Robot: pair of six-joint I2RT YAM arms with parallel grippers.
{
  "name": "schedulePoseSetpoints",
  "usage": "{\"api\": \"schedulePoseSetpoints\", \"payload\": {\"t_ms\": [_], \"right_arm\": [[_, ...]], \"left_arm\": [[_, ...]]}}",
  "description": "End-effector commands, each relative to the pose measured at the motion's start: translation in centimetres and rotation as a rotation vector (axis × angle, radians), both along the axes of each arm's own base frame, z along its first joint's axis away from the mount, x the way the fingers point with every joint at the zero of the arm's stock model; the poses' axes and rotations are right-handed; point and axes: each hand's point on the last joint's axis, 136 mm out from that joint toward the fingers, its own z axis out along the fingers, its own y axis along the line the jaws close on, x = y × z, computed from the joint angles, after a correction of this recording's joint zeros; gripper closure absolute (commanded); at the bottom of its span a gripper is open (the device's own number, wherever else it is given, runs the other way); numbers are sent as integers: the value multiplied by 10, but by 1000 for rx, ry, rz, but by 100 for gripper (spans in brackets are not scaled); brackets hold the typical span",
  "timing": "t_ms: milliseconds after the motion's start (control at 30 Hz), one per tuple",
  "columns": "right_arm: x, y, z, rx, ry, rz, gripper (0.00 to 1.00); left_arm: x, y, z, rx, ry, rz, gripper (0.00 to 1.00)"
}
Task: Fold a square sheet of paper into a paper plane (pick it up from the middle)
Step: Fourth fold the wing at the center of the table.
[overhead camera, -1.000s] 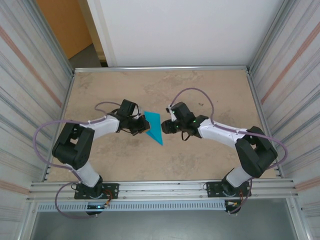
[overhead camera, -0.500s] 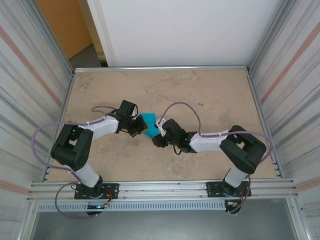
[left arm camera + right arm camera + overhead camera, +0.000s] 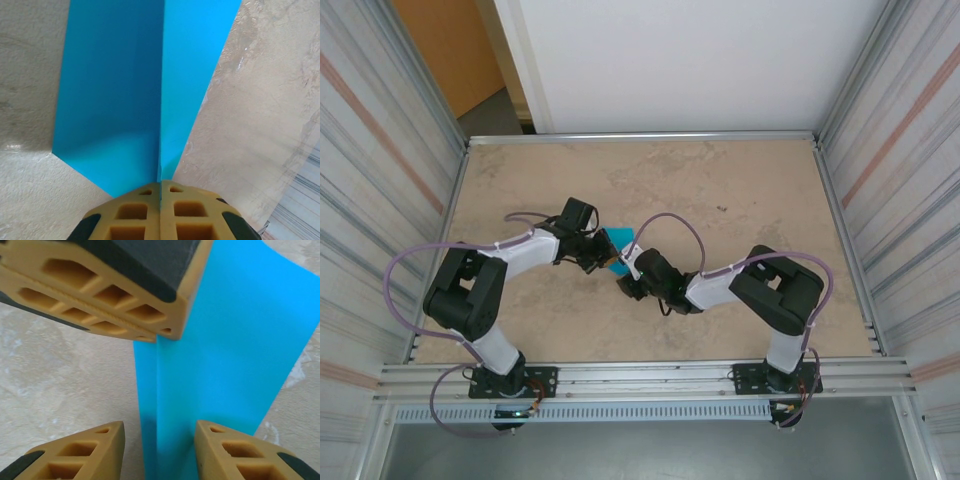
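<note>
**Q:** Where is the folded blue paper?

**A:** The folded blue paper (image 3: 618, 243) is near the middle of the tan table (image 3: 740, 190). It sits between the tips of the two arms, which reach in from the left and the right and nearly meet there.

**Q:** Which gripper has it?

**A:** The left gripper (image 3: 160, 192). In its wrist view the two yellow pads are pressed flat together. The paper's centre crease runs straight into the seam between them. From that pinch the paper spreads away in two panels: a broad, darker one left of the crease and a narrower, brighter one right of it.

**Q:** And the right gripper?

**A:** The right gripper (image 3: 160, 435) has its fingers apart, one on each side of the paper's folded edge. The edge stands in the gap. It is about midway between the two fingers. The finger on the right of that view is touching the sheet or just beside it. The other finger is clear of the paper. The left gripper's closed pads (image 3: 100, 285) are at the top of that view, just across from the right fingers and clamped on the same fold.

**Q:** Is the paper lying on the table?

**A:** I cannot tell whether any part of it touches the table.
</note>
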Motion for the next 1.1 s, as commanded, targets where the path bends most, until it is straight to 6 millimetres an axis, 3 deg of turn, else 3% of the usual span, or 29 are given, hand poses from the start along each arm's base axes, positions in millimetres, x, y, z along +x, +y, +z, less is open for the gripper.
{"api": "schedulePoseSetpoints", "payload": {"t_ms": [0, 400, 667, 867, 1067], "right_arm": [[10, -1, 6, -3, -70, -38, 60], [5, 5, -3, -74, -91, 10, 65], [6, 3, -2, -64, -100, -4, 77], [2, 3, -6, -59, -88, 11, 81], [0, 4, -8, -43, -81, 23, 82]], "left_arm": [[-3, -4, 2, -1, 31, -3, 95], [-5, -6, 7, 0, 36, -16, 91], [-2, -2, 15, -9, 31, -16, 86], [14, 18, 35, -32, -15, 21, 64], [19, 52, 44, -62, -64, 97, 56]]}}
